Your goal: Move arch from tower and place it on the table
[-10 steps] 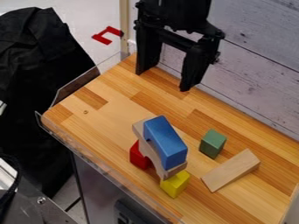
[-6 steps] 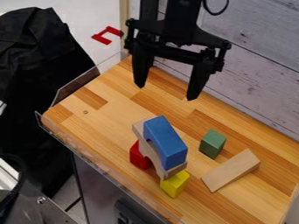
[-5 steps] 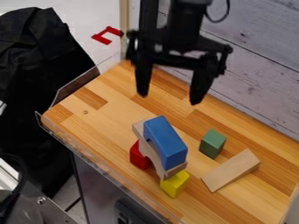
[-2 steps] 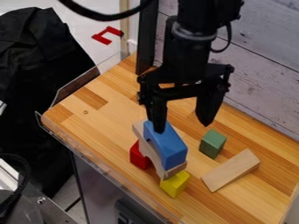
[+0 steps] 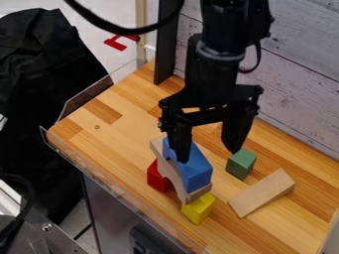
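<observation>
Fingers spread by blue block, wooden arch beneath it

Whitewashed wooden planks line the wall behind the counter, whose top is striped in lighter and darker wood. Over on the left, black cloth hangs in folds beside a pale floor.

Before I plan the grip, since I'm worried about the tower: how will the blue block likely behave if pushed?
The blue block looks solid, so it should stay stiff. Its flat faces suggest sliding over rolling. Perched on the pale arch, it might tip off or drag that along.
</observation>
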Robot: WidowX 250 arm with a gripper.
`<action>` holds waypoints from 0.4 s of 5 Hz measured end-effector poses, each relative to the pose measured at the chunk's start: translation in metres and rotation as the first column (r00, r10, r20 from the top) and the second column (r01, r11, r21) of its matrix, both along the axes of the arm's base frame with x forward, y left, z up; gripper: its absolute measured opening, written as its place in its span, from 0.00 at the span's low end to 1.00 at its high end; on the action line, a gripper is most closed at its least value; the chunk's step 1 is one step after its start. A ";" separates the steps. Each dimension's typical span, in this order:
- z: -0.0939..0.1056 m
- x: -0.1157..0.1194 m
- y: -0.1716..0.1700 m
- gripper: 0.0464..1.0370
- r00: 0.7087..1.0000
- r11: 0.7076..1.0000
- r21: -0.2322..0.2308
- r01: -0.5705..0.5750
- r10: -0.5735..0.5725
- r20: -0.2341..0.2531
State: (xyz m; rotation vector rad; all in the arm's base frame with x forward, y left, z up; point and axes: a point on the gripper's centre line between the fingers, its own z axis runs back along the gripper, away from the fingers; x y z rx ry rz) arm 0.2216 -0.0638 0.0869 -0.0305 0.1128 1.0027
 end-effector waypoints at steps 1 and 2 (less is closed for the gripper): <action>-0.002 -0.001 0.003 0.96 1.000 1.000 0.012 -0.002 0.002 -0.018; -0.007 -0.006 0.009 0.96 0.999 1.000 0.013 -0.029 0.029 -0.035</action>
